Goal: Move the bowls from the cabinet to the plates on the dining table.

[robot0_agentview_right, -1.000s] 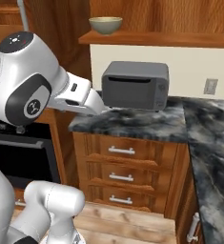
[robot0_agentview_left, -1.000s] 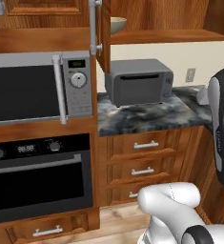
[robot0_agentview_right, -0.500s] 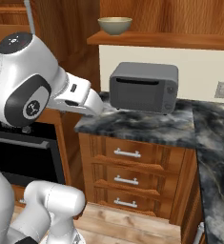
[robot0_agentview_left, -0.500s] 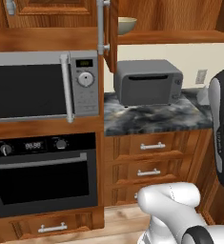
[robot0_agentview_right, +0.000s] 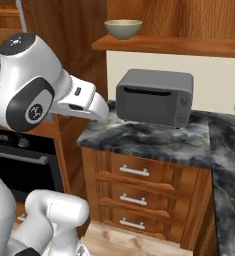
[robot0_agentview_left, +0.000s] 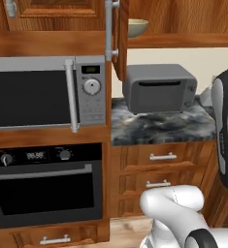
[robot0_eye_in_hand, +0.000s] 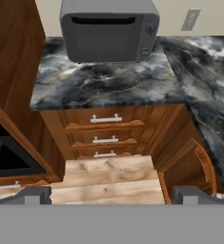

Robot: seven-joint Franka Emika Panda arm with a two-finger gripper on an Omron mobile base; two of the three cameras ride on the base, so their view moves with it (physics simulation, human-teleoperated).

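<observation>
Base slid sideways so the toaster oven (robot0_agentview_left: 158,88) shifted in frame; I see the bowl (robot0_agentview_right: 123,28) high on the shelf (robot0_agentview_right: 174,45), far above my gripper (robot0_eye_in_hand: 111,195), jaws wide apart, empty.

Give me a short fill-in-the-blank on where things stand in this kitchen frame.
1. The bowl sits on the wooden ____ above the toaster oven.
2. The toaster oven stands on the marbled ____.
3. Below the microwave is a built-in ____.
4. The gripper jaws stand ____, holding nothing.

Missing words: shelf; counter; oven; open
</observation>
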